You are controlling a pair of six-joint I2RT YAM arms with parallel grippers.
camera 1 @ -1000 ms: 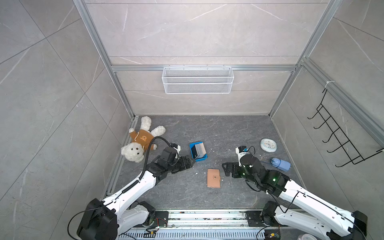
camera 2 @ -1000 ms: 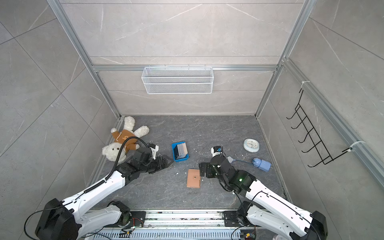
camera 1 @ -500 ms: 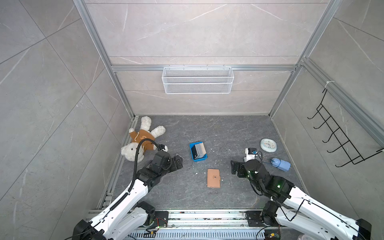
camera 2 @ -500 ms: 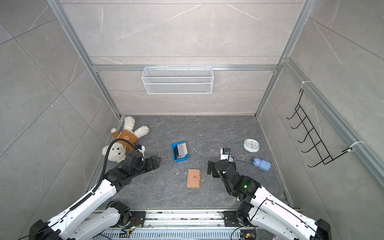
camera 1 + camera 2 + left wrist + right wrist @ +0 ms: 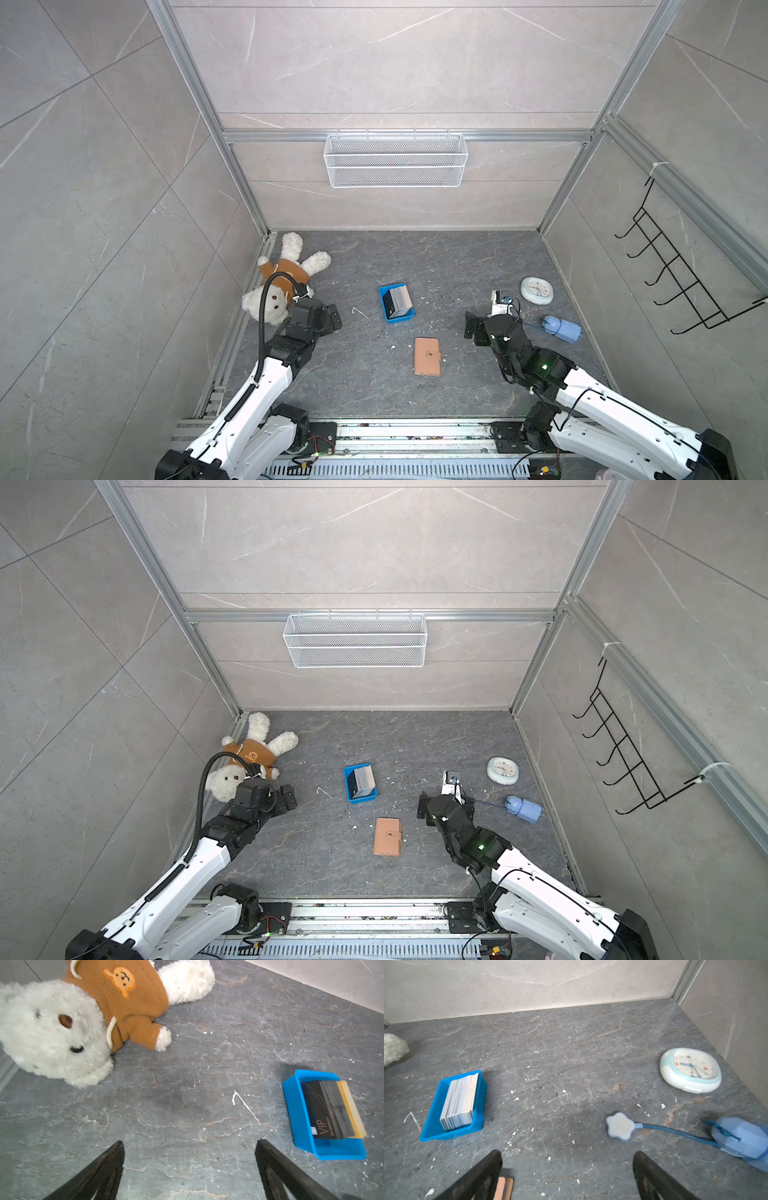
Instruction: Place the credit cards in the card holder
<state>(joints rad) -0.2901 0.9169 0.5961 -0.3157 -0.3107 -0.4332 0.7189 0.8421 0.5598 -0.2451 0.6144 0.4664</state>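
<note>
2 top views look down from high; 2 low, close wrist views share the blue tray [image 5: 294, 1109].

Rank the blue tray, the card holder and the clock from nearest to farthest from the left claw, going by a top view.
1. Blue tray: just right of the left claw, mid-floor.
2. Card holder: further right and nearer the front edge.
3. Clock: far right, near the side wall.
</note>
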